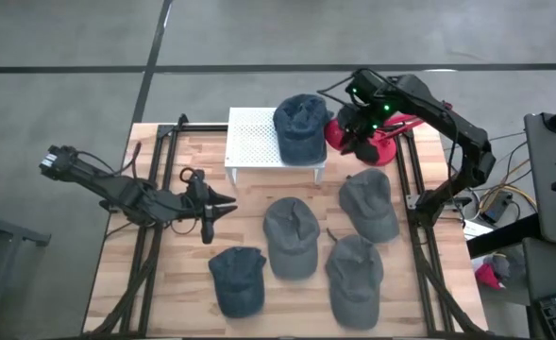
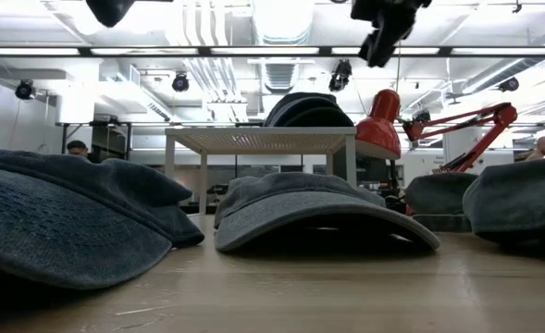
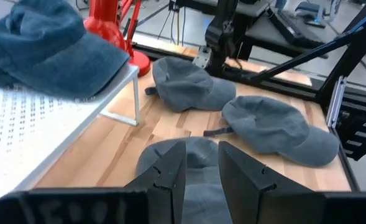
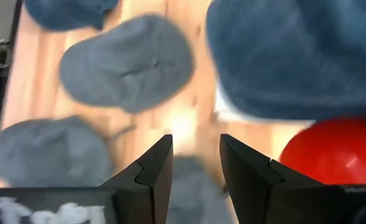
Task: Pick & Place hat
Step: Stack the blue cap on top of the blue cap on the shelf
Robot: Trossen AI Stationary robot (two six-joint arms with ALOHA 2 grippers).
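Plainly, no trouble yet on the table (image 1: 178, 293) – only possible trouble. Carries four loose hats, close together: easy to catch two brims at once, or to drag a neighbour.

On the white rack (image 1: 254, 142) lies the blue hat (image 1: 301, 127), partly over the edge toward the lamp. Could slide off if brushed from that side.

Just beside it, the red lamp (image 1: 383, 149) – near enough to be knocked in a careless descent.

Right gripper (image 1: 358, 132): hovers above the lamp, next to the racked hat, fingers a moderate way apart, nothing between them. Perhaps too narrow for thick, soft cloth.

Left gripper (image 1: 223, 206): waits high over the left half of the table, slightly parted, also empty.
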